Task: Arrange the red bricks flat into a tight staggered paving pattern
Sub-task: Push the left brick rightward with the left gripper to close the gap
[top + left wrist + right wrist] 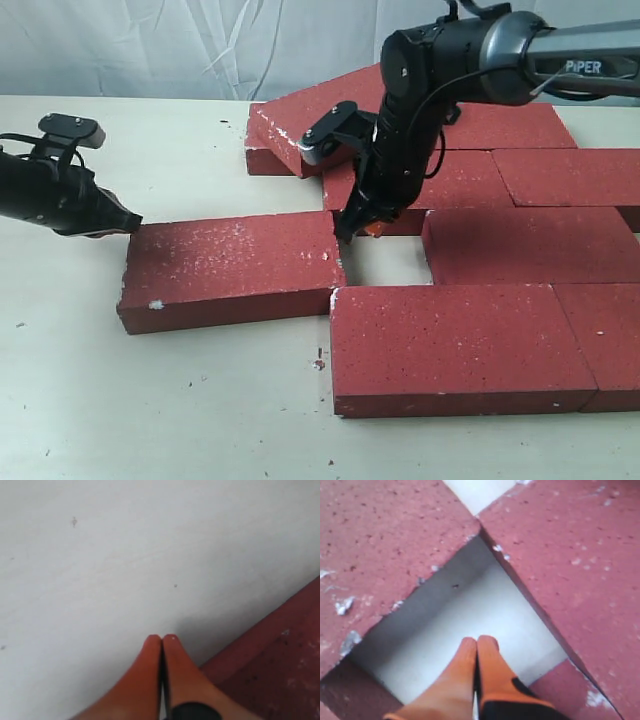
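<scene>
Lying flat nearest the camera on the pale surface [150, 420], two of the red bricks [445, 345] sit end to end, the front brick touching its right neighbour [610, 340]. Behind them, the left brick [230, 268] sits slightly skewed, and a square gap [385, 262] of bare surface separates it from the middle-right brick [525, 245]. The left jaws are clenched on nothing, orange fingertips [152, 652] pressed together, low at that left brick's outer end; whether they touch it cannot be told. The right jaws are likewise clenched and empty, their fingertips [487, 652] pointing down into the gap at its far corner, just beside the left brick's inner end. Farther back, two more bricks [470, 180] lie flat in a row, tight against each other. Farthest away, a tilted brick [310, 120] rests askew over the edge of a lower one [265, 160], with another back brick [510, 125] partly hidden behind the right arm [560, 65].
</scene>
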`<state>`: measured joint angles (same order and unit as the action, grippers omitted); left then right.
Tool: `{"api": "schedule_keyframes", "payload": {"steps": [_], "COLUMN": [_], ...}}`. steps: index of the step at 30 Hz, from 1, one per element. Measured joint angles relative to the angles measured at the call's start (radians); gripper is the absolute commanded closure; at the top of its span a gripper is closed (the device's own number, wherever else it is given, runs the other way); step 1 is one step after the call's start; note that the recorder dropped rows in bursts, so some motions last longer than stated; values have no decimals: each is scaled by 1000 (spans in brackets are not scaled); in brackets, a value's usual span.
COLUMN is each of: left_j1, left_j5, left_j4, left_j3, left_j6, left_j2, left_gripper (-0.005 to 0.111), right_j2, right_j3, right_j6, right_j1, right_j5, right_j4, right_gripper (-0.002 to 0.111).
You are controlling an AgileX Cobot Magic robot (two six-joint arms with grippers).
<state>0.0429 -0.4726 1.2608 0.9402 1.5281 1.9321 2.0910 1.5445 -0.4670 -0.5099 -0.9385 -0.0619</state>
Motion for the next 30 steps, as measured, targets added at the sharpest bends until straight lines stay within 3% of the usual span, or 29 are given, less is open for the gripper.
{"api": "schedule_keyframes", "payload": {"steps": [3,7,12,20,30], "left_j1": [38,80,81,60,-34], "left_j5": [-2,-39,-160,-175,-111], "left_j4": [-123,-398,-550,-562,-528], "left_j3": [0,2,3,3,41], "left_j6": [-124,-390,-490,-503,-493], "left_j2": [-23,-80,-98,-68,-7], "left_gripper": [107,107,107,107,107], "right_j2": [-25,-68,-100,-145,-161], "right_j3": [0,-26,-72,-135,-141], "right_j6": [4,15,16,19,19], "right_j1": [26,71,111,205,285], "right_j5": [-19,-25,-25,83,142], "right_j4": [0,-12,-11,-11,-80], "right_gripper": [109,109,109,109,109]}}
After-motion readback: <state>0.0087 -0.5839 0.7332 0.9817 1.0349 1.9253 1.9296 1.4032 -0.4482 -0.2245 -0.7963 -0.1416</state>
